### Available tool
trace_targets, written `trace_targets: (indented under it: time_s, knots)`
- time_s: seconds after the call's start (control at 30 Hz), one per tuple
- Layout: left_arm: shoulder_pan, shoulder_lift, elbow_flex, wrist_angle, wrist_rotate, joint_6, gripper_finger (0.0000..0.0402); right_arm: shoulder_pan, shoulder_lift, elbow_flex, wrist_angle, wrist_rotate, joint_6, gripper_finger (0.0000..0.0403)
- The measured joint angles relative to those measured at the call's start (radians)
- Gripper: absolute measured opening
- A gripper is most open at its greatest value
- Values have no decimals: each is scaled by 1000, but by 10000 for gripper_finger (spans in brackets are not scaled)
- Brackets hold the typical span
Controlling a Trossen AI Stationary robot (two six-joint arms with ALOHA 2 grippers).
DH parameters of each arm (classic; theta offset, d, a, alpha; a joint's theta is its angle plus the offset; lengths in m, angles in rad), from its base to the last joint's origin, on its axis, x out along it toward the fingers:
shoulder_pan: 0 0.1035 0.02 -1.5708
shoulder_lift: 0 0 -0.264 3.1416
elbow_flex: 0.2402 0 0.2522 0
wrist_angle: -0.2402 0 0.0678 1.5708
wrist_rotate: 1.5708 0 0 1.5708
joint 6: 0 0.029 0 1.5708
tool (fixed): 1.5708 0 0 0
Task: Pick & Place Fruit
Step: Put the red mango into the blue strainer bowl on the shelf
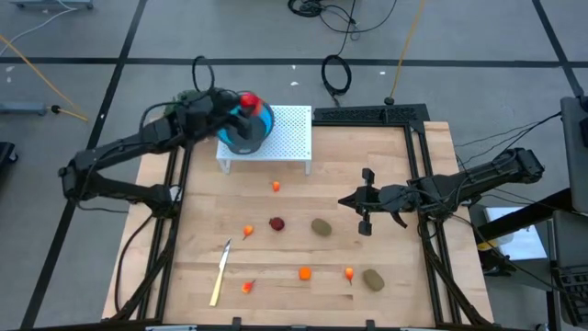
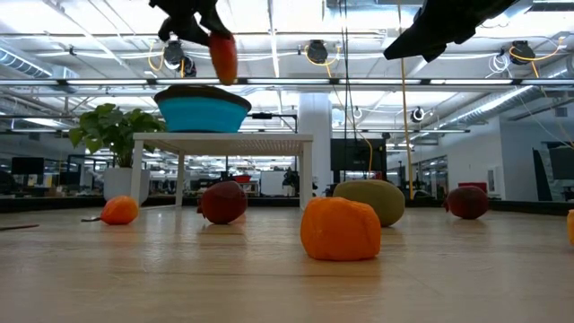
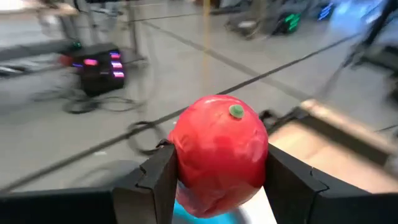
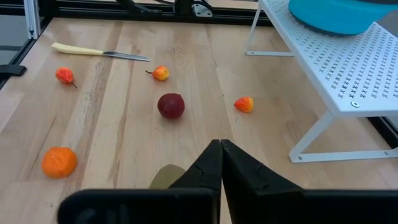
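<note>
My left gripper holds the larger red-orange fruit piece above the blue bowl, which stands on a white perforated rack at the table's far left. In the low view this piece hangs clear over the bowl. My right gripper hovers shut over the table's right middle, touching nothing. On the wood lie a dark red round fruit, two olive ovals and several small orange pieces, such as one. My left gripper pinches the red-orange piece by its two opposite sides, one finger on each flank. A green dot on the piece faces the wrist camera. The piece is lifted clear, above the blue bowl's opening.
A pale-handled knife lies near the front left. The rack's legs stand on the table's far part. Black frame rails run along the table's sides. Bare wood lies between the scattered fruit.
</note>
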State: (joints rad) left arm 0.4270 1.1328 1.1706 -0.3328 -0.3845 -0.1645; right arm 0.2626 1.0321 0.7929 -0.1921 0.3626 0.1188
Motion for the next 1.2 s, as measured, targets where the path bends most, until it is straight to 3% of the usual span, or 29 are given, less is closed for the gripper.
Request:
trace_targets:
  time_s: [0.13,0.33,0.57,0.97,1.2]
  knots:
    - [-2,34,115,-188,-83,78,191,0,0,0,0,1,0,0]
    - [-2,85,217,-319,-99,150,191,0,0,0,0,1,0,0]
    - [-10,155,227,-394,-105,269,191,0,0,0,0,1,0,0]
    - [-99,256,227,-478,-222,557,191,0,0,0,0,2,0,0]
    - [-109,290,226,-561,-219,616,191,0,0,1,0,2,26,0]
